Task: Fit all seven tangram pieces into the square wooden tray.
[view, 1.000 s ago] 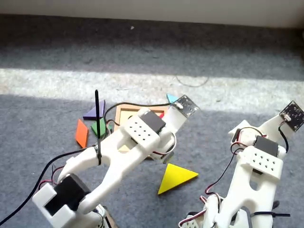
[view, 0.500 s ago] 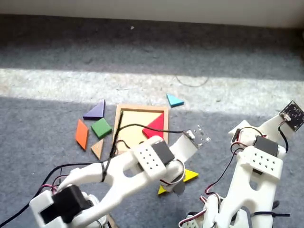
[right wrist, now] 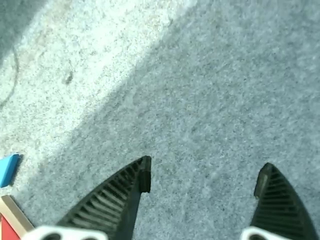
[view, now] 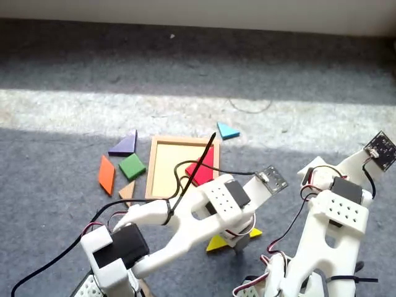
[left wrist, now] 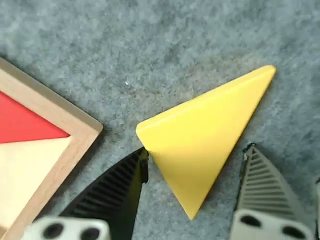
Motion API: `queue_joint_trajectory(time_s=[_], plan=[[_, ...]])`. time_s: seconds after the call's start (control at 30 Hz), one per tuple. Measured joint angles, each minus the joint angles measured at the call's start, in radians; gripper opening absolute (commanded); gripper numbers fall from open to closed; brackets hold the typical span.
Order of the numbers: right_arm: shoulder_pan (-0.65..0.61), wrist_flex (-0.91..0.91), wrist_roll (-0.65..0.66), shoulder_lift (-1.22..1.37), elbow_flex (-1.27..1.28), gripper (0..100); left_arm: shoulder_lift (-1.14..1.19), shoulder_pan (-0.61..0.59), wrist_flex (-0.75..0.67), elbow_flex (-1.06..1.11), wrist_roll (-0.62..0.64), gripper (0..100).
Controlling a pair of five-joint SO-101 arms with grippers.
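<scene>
The square wooden tray [view: 150,168] lies mid-table with a red triangle [view: 203,170] in its right part. A large yellow triangle [left wrist: 205,140] lies flat on the carpet just off the tray's near right corner [left wrist: 65,125]. My left gripper [left wrist: 195,160] is open and low over it, one finger on each side. From above, the left arm [view: 204,213] covers most of the yellow triangle [view: 216,242]. My right gripper [right wrist: 202,180] hangs open over bare carpet, holding nothing.
Left of the tray lie a purple triangle [view: 125,145], a green square [view: 132,166], an orange parallelogram [view: 106,174] and a small tan triangle [view: 127,192]. A blue triangle [view: 227,130] sits beyond the tray's far right corner. The right arm [view: 337,213] stands at the right.
The left arm swung from above the tray toward the near right and came down over the yellow triangle, uncovering the tray and the red triangle. The right arm kept still.
</scene>
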Motion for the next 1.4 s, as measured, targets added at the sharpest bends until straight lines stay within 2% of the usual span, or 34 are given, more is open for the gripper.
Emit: queue_joint_trajectory(time_s=[0.27,0.5,0.77,1.13,1.4], plan=[[0.0,0.0,0.0,0.0,0.0,32.3,-0.186,0.002,0.038,0.068,0.035,29],[0.0,0.0,0.0,0.0,0.0,32.3,-0.242,0.002,-0.074,0.16,0.035,29],[0.0,0.0,0.0,0.0,0.0,32.3,-0.107,0.046,-0.115,0.114,0.035,29],[0.0,0.0,0.0,0.0,0.0,32.3,0.1,0.046,0.06,-0.14,0.11,29],[0.0,0.0,0.0,0.0,0.0,32.3,0.121,0.028,0.086,-0.166,0.114,29]])
